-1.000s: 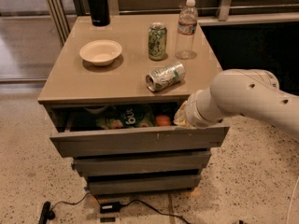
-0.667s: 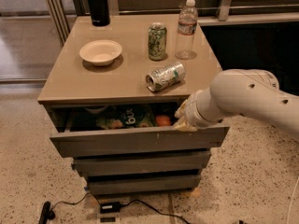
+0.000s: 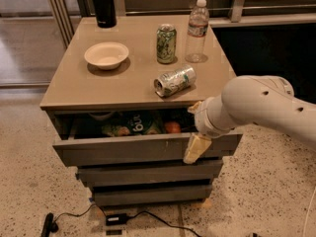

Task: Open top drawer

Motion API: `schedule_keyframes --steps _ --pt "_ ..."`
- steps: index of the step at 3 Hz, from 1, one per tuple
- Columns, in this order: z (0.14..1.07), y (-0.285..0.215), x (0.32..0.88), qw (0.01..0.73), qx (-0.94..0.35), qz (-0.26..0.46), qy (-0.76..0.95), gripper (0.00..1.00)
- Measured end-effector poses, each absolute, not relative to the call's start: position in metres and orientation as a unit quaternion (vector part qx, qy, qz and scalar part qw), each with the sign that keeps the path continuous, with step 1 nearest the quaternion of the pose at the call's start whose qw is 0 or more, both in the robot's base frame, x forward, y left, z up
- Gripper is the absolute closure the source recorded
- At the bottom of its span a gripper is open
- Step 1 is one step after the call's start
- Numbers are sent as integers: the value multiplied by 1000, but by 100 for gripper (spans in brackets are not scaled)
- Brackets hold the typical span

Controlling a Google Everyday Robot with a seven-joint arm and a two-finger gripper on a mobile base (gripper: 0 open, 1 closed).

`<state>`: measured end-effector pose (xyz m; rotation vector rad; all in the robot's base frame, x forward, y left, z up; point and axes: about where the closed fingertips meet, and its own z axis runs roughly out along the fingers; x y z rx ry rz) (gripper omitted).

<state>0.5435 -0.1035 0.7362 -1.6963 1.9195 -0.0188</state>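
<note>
The top drawer (image 3: 123, 152) is a wide grey handle-less front under the tan cabinet top (image 3: 74, 88). It stands pulled partly out. Inside it I see green snack bags (image 3: 131, 125) and a red-orange item (image 3: 172, 127). My gripper (image 3: 196, 146) is at the right part of the drawer's front edge, and its pale tip hangs down over the outer face of the front. The white arm (image 3: 261, 105) comes in from the right.
On the cabinet top stand a black bottle (image 3: 102, 4), a white bowl (image 3: 106, 55), an upright green can (image 3: 166, 43) and a water bottle (image 3: 197, 31). A can (image 3: 174, 80) lies on its side near the front edge. Two narrower drawer fronts (image 3: 148, 173) sit below. A cable and adapter (image 3: 116, 218) lie on the floor.
My gripper has opened wider over the drawer front. The drawer stands about as far out as before.
</note>
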Motion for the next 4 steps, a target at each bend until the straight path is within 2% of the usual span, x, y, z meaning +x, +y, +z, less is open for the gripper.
schedule_keyframes --steps 4 --pt "717 -90 543 250 -657 24 711 0"
